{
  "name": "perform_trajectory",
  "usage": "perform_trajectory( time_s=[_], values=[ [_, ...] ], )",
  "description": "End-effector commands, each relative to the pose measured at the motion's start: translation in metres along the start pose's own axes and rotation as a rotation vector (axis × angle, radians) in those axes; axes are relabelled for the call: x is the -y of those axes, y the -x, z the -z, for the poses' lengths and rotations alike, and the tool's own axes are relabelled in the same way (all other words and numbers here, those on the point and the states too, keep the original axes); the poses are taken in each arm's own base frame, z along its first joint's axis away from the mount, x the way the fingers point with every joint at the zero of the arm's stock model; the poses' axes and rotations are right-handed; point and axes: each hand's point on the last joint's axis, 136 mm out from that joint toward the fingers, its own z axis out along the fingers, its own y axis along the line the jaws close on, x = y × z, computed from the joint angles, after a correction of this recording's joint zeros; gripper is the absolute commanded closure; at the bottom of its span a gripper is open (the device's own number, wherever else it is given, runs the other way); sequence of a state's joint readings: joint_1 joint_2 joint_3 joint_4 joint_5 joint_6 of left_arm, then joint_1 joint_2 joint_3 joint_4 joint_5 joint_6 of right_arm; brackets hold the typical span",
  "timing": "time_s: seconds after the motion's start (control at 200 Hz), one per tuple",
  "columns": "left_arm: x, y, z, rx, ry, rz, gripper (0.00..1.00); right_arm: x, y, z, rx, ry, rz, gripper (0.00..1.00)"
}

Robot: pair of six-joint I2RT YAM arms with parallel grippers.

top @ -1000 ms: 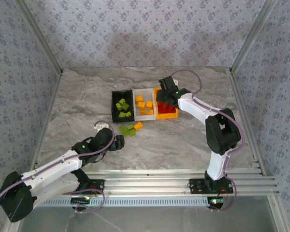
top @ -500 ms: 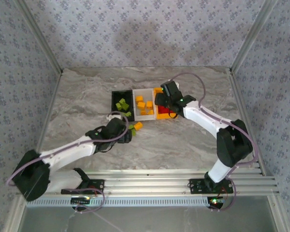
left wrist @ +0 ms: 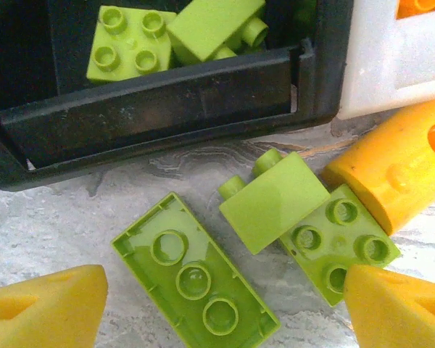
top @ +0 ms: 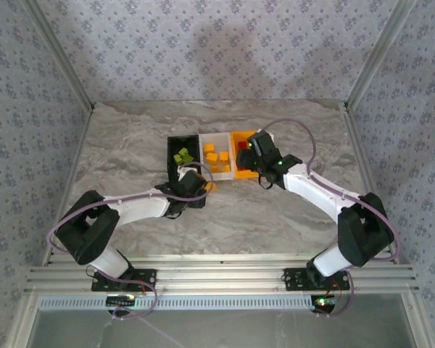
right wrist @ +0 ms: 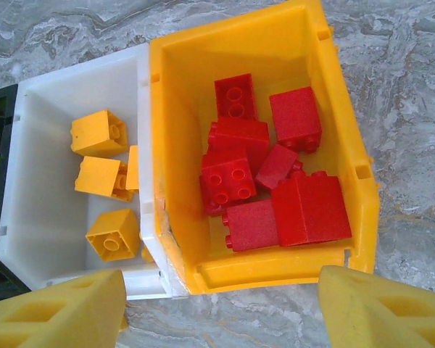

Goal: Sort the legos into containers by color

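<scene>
Low over the grey marbled table [left wrist: 51,210]: left tool [left wrist: 221,312], released and spread wide above three loose lime green plastic bricks [left wrist: 196,286]. Touching one of them, a rounded orange-yellow plastic brick [left wrist: 399,174]. All four just outside the black plastic bin [left wrist: 167,109], with more lime green bricks [left wrist: 130,47] inside it. Above the orange-yellow plastic bin [right wrist: 239,272] of red bricks [right wrist: 275,188]: right tool [right wrist: 221,312], likewise released, grasping nothing. Orange-yellow cube bricks [right wrist: 98,134] in the white middle bin [right wrist: 36,203].
</scene>
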State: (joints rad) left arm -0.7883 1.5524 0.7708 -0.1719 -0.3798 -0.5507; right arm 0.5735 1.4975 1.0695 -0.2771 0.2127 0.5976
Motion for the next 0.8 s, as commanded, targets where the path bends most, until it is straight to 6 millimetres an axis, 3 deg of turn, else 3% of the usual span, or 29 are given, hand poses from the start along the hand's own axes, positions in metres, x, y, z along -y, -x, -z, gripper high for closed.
perform_trajectory(
  time_s=[0.0, 0.165, 0.475, 0.665, 0.795],
  values=[
    [-0.023, -0.016, -0.001, -0.027, 0.086, 0.009, 0.19, 0.005, 0.003, 0.005, 0.018, -0.001, -0.022, 0.28],
    [-0.051, -0.035, -0.001, -0.074, 0.145, 0.067, 0.30, 0.006, 0.003, 0.008, 0.024, 0.009, -0.032, 0.28],
    [-0.078, -0.067, 0.026, -0.111, 0.149, 0.133, 0.33, 0.006, 0.001, 0.018, 0.036, 0.026, -0.039, 0.28],
    [-0.057, -0.048, 0.049, -0.061, 0.001, 0.173, 0.25, 0.005, 0.001, 0.020, 0.041, 0.037, -0.039, 0.28],
    [-0.045, -0.032, 0.045, -0.028, -0.034, 0.172, 0.17, 0.004, -0.001, 0.020, 0.038, 0.040, -0.036, 0.28]
  ],
)
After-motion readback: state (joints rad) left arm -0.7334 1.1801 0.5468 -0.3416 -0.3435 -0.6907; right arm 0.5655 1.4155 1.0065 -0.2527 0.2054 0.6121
